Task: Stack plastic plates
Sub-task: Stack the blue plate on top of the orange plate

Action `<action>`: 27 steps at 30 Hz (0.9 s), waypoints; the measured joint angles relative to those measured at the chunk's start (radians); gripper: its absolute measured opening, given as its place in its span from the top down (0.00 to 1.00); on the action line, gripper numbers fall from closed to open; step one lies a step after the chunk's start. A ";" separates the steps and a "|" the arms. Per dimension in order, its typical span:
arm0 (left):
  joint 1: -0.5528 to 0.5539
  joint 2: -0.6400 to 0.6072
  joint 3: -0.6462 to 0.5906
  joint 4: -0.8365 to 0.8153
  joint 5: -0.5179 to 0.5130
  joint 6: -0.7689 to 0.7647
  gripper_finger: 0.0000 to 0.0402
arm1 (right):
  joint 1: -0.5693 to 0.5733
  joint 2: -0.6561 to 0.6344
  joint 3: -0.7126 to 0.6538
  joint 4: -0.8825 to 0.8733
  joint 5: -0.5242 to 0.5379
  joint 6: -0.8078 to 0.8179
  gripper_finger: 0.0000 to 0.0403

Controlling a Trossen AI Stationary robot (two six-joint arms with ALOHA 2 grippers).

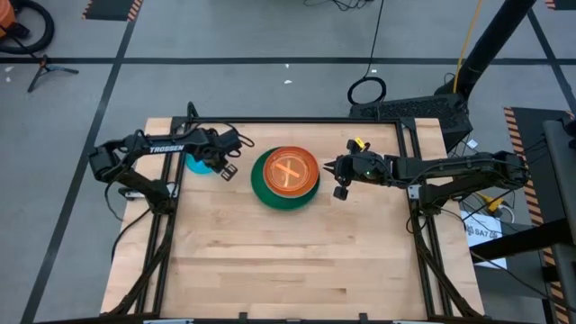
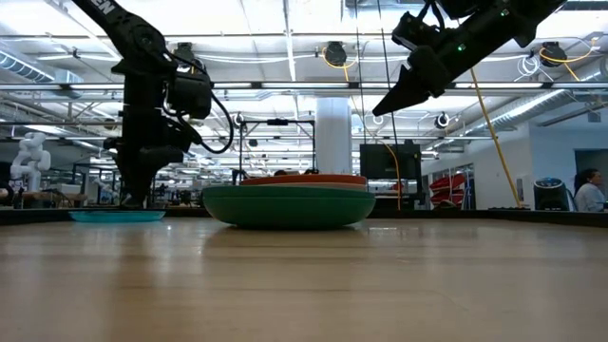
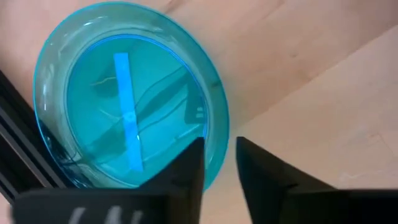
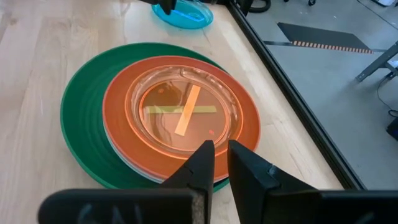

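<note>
A stack of plates (image 1: 284, 174) sits mid-table: dark green (image 4: 81, 118) at the bottom, orange-red (image 4: 118, 118) above it, and a small translucent orange plate (image 4: 183, 115) on top. A pale rim (image 4: 134, 169) peeks out under the orange-red one. The small translucent blue plate (image 1: 200, 165) lies flat on the table left of the stack. My left gripper (image 1: 225, 169) reaches down toward the blue plate's edge. My right gripper (image 1: 328, 167) hangs shut in the air right of the stack, touching nothing, with its tips (image 2: 378, 111) well above the plates. My left gripper (image 3: 220, 162) has its two fingers above the blue plate's rim (image 3: 219, 140), on the side facing the stack. One finger (image 3: 189, 168) stands over the plate's inside and the other outside it. The fingers come from above, pointing down. The plate lies flat on the table (image 2: 119, 216).
Black frame rails run along the table's left (image 1: 162, 234), far (image 1: 297, 121) and right (image 1: 416, 180) edges; the blue plate lies close to the left rail (image 3: 18, 143). Bare wood stretches across the near half of the table (image 1: 288, 261).
</note>
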 joint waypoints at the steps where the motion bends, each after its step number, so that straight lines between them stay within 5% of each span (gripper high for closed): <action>1: 0.000 0.000 0.000 0.002 -0.001 0.000 0.73 | 0.000 0.000 0.000 0.000 0.000 0.000 0.91; 7: 0.000 0.000 -0.035 0.103 -0.010 -0.001 0.61 | 0.000 0.000 0.000 0.000 0.000 0.000 0.91; 27: -0.018 0.000 -0.160 0.186 -0.076 -0.036 0.61 | 0.000 0.000 0.000 0.000 0.000 0.000 0.91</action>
